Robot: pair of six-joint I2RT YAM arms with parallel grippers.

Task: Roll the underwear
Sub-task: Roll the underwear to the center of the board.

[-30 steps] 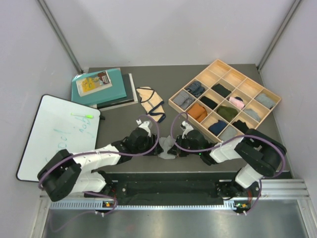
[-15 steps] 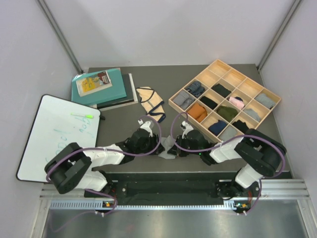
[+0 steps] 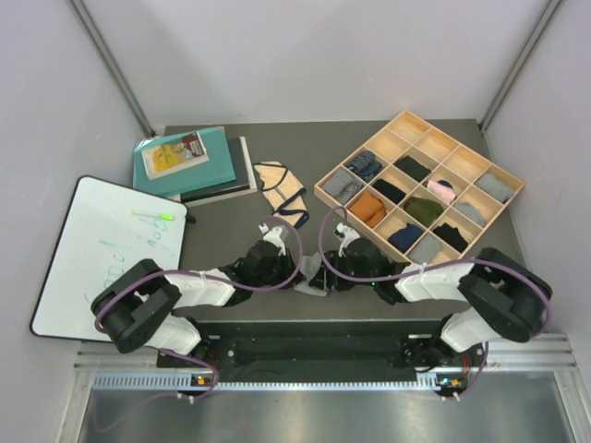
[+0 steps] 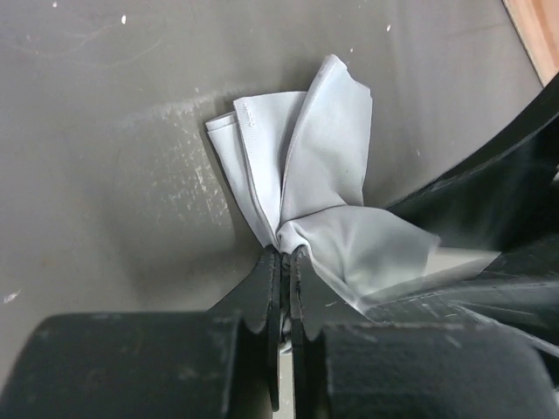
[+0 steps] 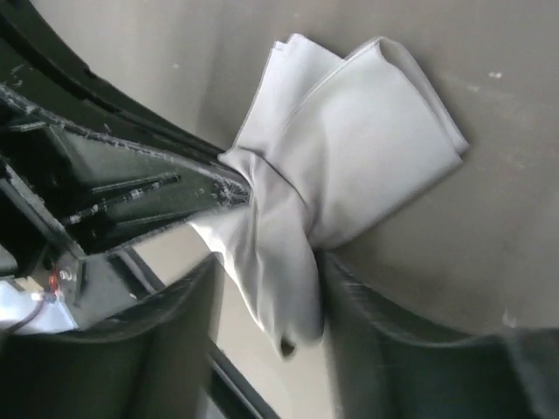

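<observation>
Green handwriting runs across the whiteboard [image 3: 102,254] (too faint to read), and the top book's [image 3: 185,155] yellow cover label is too small to make out. The grey underwear [image 4: 327,166] lies bunched at the counter's [image 3: 231,231] near edge. The left tool [image 4: 286,255] is clenched on its gathered middle. The right tool [image 5: 269,260] stands released, with cloth passing loosely between its fingers. The beige underwear [image 3: 282,192] lies flat between the books and the wooden tray [image 3: 360,150] of rolled socks.
</observation>
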